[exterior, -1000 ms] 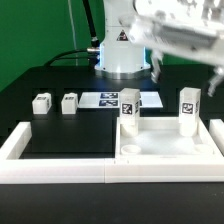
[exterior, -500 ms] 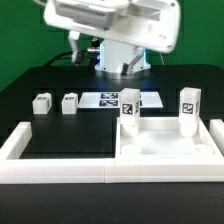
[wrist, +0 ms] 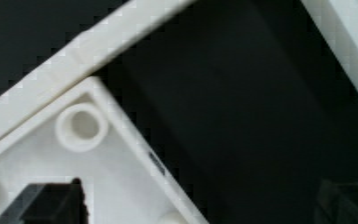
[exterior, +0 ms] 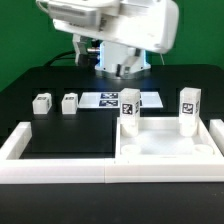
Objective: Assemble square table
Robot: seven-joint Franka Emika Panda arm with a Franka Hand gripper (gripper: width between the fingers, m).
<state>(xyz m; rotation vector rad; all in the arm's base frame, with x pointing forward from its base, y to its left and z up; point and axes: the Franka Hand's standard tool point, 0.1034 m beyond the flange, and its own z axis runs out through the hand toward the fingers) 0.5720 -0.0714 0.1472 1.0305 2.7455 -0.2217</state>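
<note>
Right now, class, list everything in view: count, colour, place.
square table top: one, white, front, exterior view's right.
upright legs: two, white, tagged, at the top's rear corners.
loose leg blocks: two, white, tagged, on the table, exterior view's left.
marker board: one, white, flat, behind the legs.
border rail: one, white, along front and sides.
table: one, black.
robot arm: one, white, rear centre.
gripper: one, blurred, raised at the rear, open, empty.
</note>
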